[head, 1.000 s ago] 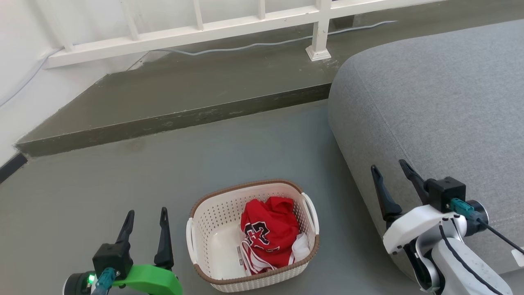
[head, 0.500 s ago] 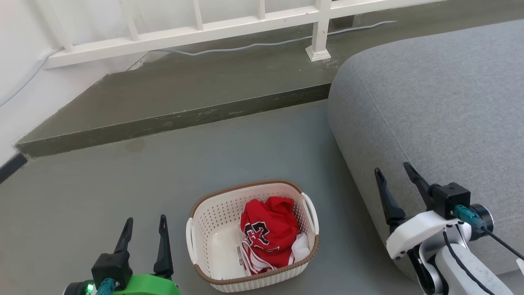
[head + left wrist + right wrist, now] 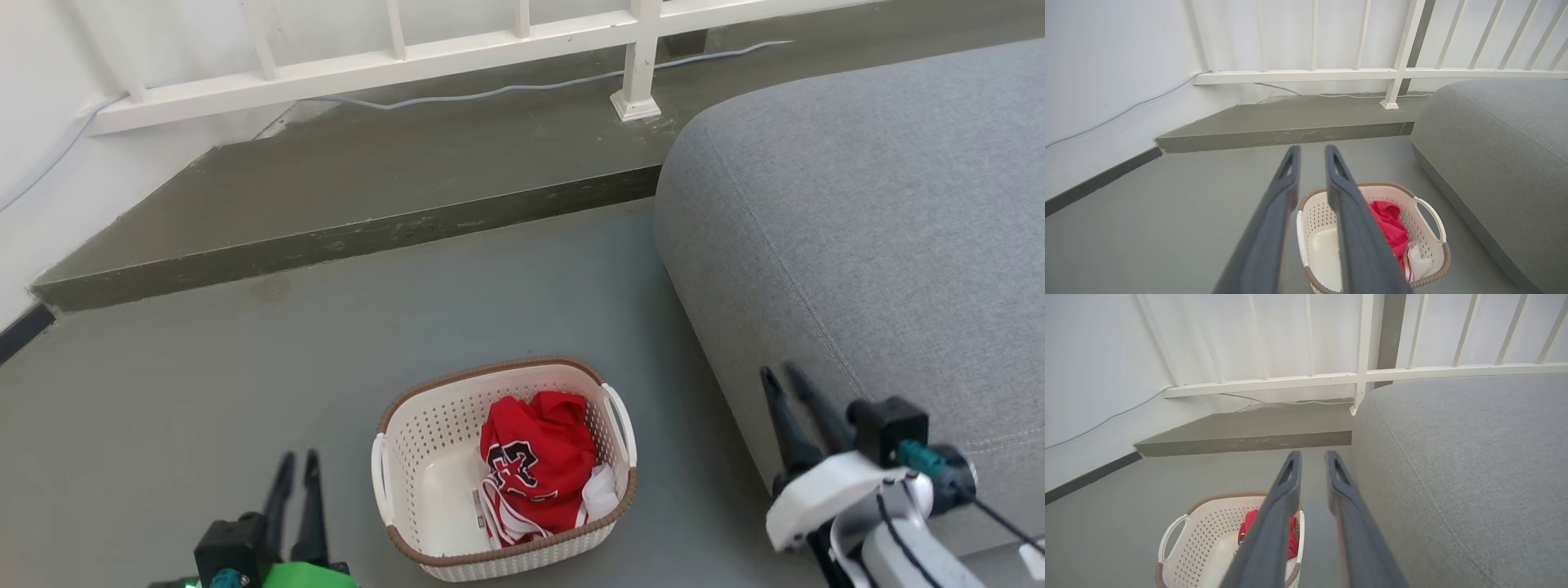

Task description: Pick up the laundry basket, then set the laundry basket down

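Observation:
The laundry basket stands on the grey floor at the bottom centre of the head view, cream with a brown rim and white side handles. A red garment lies in its right half. My left gripper is low at the basket's left, apart from it, fingers drawn close with only a thin gap and nothing between them. My right gripper hangs to the basket's right against the sofa's side, blurred, its fingers also close together and empty. Each wrist view shows the basket beyond its gripper's fingers.
A large grey sofa fills the right side, close to the basket. A raised concrete step runs across behind, with a white railing and a cable on it. A white wall is at the far left.
Both grippers have sunk lower in the head view and their fingers have drawn from wide apart to nearly together. The basket has not moved.

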### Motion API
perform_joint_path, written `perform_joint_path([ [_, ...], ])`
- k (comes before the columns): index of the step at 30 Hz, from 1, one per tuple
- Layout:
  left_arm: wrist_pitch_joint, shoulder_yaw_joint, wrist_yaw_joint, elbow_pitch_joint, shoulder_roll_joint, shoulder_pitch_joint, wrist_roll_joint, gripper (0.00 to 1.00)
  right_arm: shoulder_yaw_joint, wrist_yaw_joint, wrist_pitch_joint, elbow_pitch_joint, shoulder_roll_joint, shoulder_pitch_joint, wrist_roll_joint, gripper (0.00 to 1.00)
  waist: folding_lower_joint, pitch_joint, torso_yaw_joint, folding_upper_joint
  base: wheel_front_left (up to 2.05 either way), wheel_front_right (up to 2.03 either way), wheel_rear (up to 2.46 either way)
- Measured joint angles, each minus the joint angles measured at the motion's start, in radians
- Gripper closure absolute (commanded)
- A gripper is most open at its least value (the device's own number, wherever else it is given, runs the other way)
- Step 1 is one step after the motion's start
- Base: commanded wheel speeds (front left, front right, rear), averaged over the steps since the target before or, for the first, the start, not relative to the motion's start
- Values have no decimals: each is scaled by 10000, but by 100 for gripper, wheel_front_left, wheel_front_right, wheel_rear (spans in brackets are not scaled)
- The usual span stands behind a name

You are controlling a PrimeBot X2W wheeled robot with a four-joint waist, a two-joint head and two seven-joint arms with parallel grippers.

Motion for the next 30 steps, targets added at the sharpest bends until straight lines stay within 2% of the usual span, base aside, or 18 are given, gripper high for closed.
perform_joint_path([
  [10,-2,-61,-109,61,-27,133,-562,100,-209,142,36,88,219,308,600,100,0,15,67,0,0,0,0],
  [30,481,359,-456,-69,-27,179,-3365,100,-1099,502,679,-33,543,306,3076,100,0,54,253,0,0,0,0],
])
